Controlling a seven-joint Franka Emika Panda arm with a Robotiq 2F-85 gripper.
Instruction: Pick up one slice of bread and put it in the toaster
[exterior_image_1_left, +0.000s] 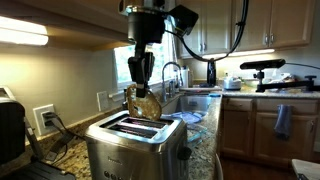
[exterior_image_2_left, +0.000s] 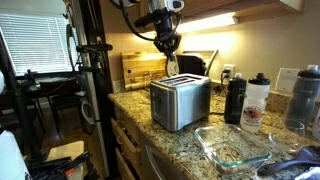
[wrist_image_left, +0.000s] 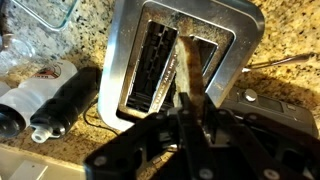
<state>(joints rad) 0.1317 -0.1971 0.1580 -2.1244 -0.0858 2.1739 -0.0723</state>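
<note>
My gripper (exterior_image_1_left: 141, 88) is shut on the slice of bread (exterior_image_1_left: 143, 104), a tan slice held on edge just above the toaster (exterior_image_1_left: 132, 145). The toaster is a boxy brushed-steel one with two long dark top slots. In an exterior view the gripper (exterior_image_2_left: 170, 58) hangs over the toaster (exterior_image_2_left: 180, 102); the bread there is plain to see. In the wrist view the slice (wrist_image_left: 187, 68) runs edge-on from my fingers (wrist_image_left: 186, 100) down over the toaster (wrist_image_left: 130, 40), above one of its two slots.
A glass dish (exterior_image_2_left: 232, 147) lies on the granite counter (exterior_image_2_left: 140, 107), with bottles (exterior_image_2_left: 246, 100) next to the toaster. A wooden board (exterior_image_2_left: 142, 66) leans on the wall behind. A black appliance (exterior_image_1_left: 10, 130) stands by the toaster, and a sink with faucet (exterior_image_1_left: 172, 75) is beyond it.
</note>
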